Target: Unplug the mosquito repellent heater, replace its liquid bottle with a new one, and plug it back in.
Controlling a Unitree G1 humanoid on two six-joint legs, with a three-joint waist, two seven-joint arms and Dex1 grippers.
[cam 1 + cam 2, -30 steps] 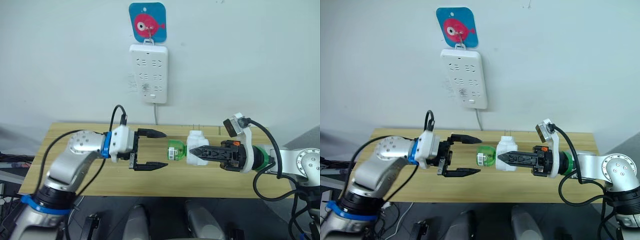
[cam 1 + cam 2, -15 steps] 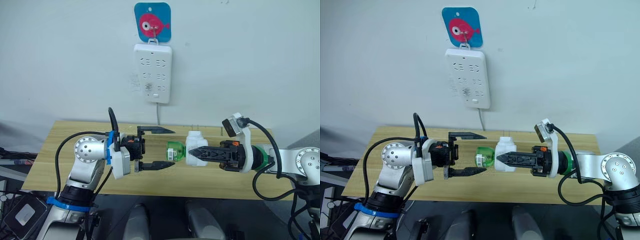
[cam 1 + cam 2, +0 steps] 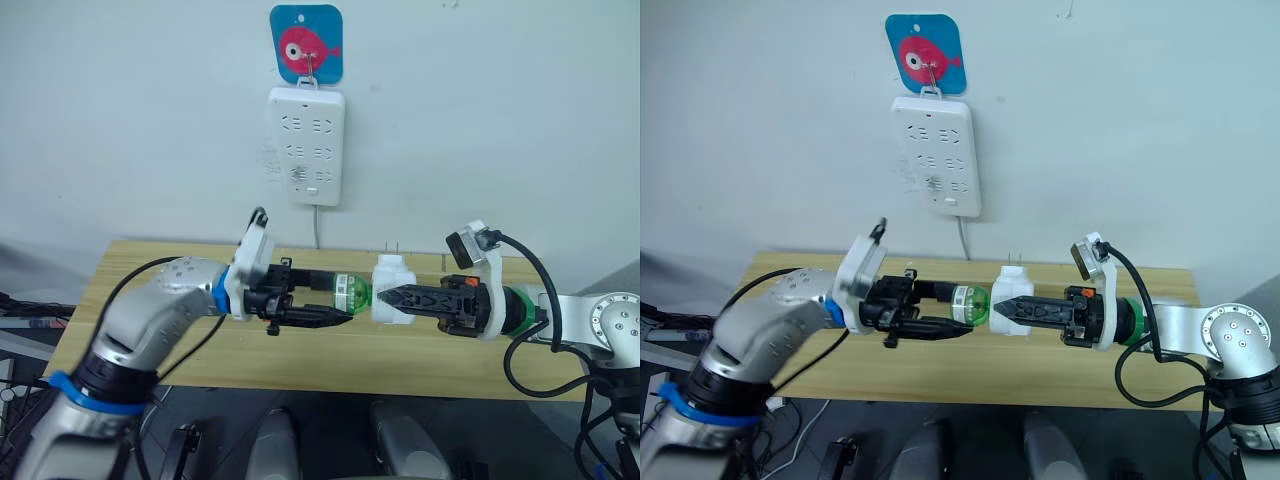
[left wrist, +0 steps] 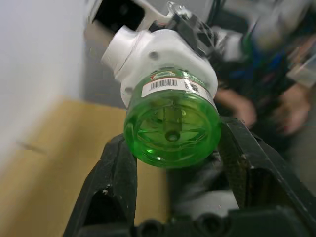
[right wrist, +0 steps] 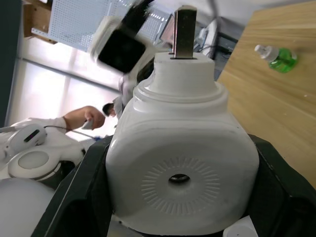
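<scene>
Above table point(image 3: 150, 290): right fingers point(image 3: 392, 296) clamp heater point(image 3: 390, 288), left fingers point(image 3: 335, 318) flank bottle point(image 3: 350, 293).

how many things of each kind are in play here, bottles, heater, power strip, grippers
green liquid bottles: 2, one screwed into the heater, one standing on the table
mosquito repellent heater: 1
power strip: 1
fish wall hook: 1
table: 1
grippers: 2, left gripper, right gripper
total: 8
</scene>
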